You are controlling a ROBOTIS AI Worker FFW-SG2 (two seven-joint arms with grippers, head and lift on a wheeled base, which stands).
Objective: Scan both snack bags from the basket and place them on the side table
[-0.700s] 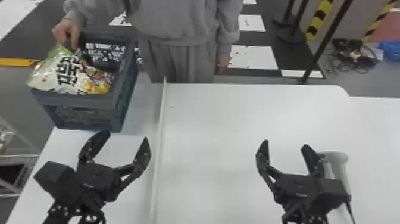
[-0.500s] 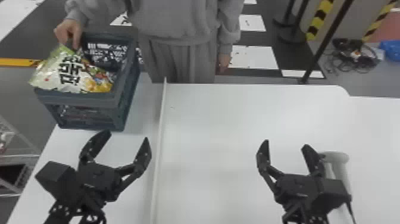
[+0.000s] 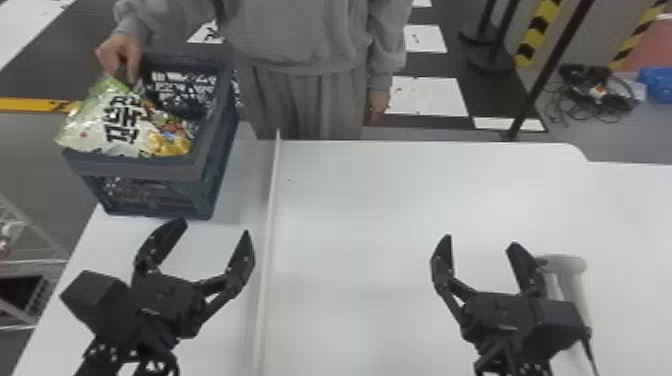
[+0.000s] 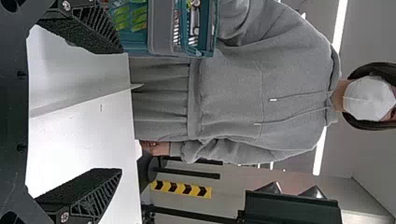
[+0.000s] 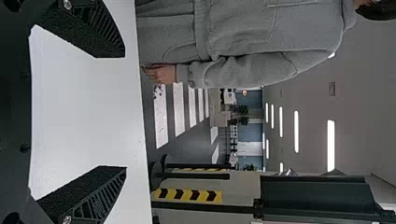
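Note:
My left gripper (image 3: pixel 214 239) stands open just in front of the basket (image 3: pixel 142 167), over the table's left part. In the left wrist view, the left gripper (image 4: pixel 122 111) has nothing between its fingers, and part of the basket (image 4: pixel 161 28) appears. A green and white snack bag (image 3: pixel 120 122) rests tilted on top of the basket, and a person's hand (image 3: pixel 120 54) is at its upper end. I cannot make out a second bag. My right gripper (image 3: pixel 482 240) is open and empty beside a white scanner (image 3: pixel 572 285). In the right wrist view, the right gripper (image 5: pixel 125 112) holds nothing.
A thin raised white strip (image 3: pixel 270 225) runs along the white table (image 3: pixel 370 200) between the basket side and the middle. The person stands at the far edge. At far left is a wire rack (image 3: pixel 35 260); poles stand behind the table.
The basket and the bag on it have shifted very slightly to the right, with the person's hand at them. Both arms have kept still.

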